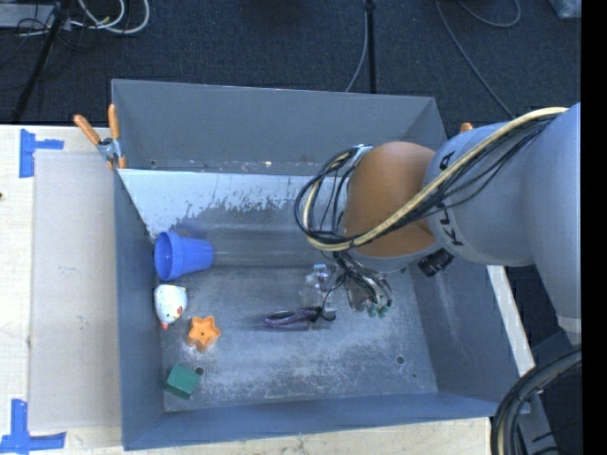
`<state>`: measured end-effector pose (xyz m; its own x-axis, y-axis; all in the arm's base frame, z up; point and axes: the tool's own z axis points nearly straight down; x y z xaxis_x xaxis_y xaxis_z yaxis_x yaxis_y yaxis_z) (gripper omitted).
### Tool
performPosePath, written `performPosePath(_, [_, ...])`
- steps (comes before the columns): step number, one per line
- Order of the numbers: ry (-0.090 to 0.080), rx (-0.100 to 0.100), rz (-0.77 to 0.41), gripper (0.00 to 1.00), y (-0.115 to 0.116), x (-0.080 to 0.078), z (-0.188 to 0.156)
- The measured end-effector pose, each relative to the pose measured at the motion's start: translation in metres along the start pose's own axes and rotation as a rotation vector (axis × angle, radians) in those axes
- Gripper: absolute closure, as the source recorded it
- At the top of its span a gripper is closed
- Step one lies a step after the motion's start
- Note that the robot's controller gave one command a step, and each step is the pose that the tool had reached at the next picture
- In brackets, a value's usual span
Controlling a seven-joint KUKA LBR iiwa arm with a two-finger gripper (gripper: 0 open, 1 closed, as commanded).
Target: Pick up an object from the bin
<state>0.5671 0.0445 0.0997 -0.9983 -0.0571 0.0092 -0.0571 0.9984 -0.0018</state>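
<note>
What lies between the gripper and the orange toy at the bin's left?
In the camera view, a dark purple thing lies flat just left of the gripper, toward the orange toy; the bin floor beyond it is bare.

Bin floor (379,366) bare front right, left crowded — blue cup (183,254), orange star (202,330), green block (181,380)

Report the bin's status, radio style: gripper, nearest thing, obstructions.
Gripper low at centre of bin. Dark purple thing lies just left of it. Blue cup, white toy, orange toy, green block far left, not in the way.
</note>
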Motion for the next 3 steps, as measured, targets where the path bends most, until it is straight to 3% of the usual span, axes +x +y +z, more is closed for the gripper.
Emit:
performPosePath(1, [-0.014, -0.001, 0.032, 1.00, -0.019, -0.027, -0.037])
performPosePath(2, [0.001, 0.000, 0.021, 1.00, -0.023, -0.020, -0.095])
performPosePath(3, [-0.007, -0.001, 0.031, 1.00, -0.028, -0.025, -0.156])
